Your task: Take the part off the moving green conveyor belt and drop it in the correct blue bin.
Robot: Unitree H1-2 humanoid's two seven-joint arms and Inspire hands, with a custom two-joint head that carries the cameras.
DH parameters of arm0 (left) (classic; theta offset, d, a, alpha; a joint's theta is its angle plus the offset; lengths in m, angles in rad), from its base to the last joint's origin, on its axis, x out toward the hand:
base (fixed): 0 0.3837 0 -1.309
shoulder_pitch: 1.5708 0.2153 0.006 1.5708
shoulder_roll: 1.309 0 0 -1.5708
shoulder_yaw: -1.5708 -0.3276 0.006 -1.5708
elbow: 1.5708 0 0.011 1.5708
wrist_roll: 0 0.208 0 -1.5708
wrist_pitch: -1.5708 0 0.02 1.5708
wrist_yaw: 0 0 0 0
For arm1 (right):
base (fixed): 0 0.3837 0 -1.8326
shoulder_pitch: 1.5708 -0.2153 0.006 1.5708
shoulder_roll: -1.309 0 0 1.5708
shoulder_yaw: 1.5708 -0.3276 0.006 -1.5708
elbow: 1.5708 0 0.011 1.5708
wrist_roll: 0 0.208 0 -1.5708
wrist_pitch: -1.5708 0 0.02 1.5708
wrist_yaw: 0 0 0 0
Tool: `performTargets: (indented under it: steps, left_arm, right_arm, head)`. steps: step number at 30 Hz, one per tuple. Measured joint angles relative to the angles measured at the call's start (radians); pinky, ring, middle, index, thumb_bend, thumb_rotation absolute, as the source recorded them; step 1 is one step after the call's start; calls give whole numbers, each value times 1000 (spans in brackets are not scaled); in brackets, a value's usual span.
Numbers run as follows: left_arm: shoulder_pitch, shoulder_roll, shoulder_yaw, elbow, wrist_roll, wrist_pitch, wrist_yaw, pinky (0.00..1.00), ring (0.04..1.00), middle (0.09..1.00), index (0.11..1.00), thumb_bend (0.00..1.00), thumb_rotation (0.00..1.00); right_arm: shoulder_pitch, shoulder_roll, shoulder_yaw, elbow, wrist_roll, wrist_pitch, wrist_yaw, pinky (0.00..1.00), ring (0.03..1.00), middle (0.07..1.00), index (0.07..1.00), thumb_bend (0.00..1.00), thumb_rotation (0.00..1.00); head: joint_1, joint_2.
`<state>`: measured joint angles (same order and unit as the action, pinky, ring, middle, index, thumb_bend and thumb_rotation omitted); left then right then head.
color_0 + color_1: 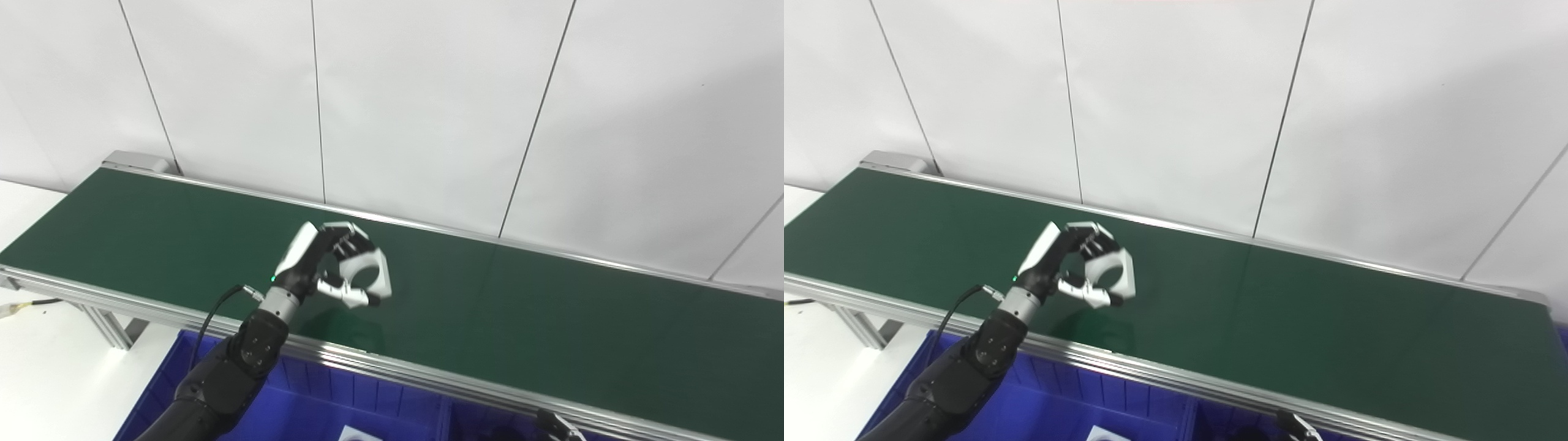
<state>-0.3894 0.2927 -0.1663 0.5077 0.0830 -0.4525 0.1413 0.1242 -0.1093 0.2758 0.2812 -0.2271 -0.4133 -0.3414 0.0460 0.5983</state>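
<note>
The left hand [318,263] pinches the white ring-shaped part [367,272] between fingers and thumb, above the belt [551,312]. Keep that pinch firm and carry the part over the belt's near rail before releasing into the bin [318,398].

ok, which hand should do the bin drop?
Left. The left hand already holds the white part above the belt, with the blue bin just below. The right hand barely shows.
</note>
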Motion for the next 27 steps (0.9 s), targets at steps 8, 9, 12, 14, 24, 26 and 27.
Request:
performTargets:
  steps: [8,9,12,14,24,26,27]
  left_arm:
    - [73,-28,93,-186,-178,2,-202,322,408,473,519,505,0]
    - [82,-30,98,-205,-189,2,-213,321,407,472,520,504,0]
    - [120,-34,110,-274,-218,14,-248,320,408,473,517,505,0]
    - [154,-34,117,-332,-240,46,-272,326,414,474,513,505,0]
    - [340,-26,103,-603,-358,197,-395,296,402,466,518,502,0]
    - [358,-13,84,-645,-384,251,-433,278,399,460,519,502,0]
    - [369,-2,75,-670,-389,280,-446,271,398,458,520,501,0]
  right_arm:
    - [3,7,3,0,10,0,1,570,689,748,748,685,0]
    - [3,9,3,0,11,0,2,572,691,749,749,683,0]
    - [5,13,5,-4,18,0,6,574,695,751,749,683,0]
    - [8,17,5,-11,18,0,12,571,694,751,748,681,0]
    - [40,29,-23,-57,1,0,54,575,694,749,747,686,0]
    - [40,32,-32,-75,3,0,72,583,696,747,742,691,0]
    - [40,35,-34,-86,4,0,80,586,698,747,741,692,4]
  head:
    - [-11,11]
    - [-11,11]
    - [-11,23]
    - [-18,37]
    - [-45,133]
    - [-44,164]
    - [-45,164]
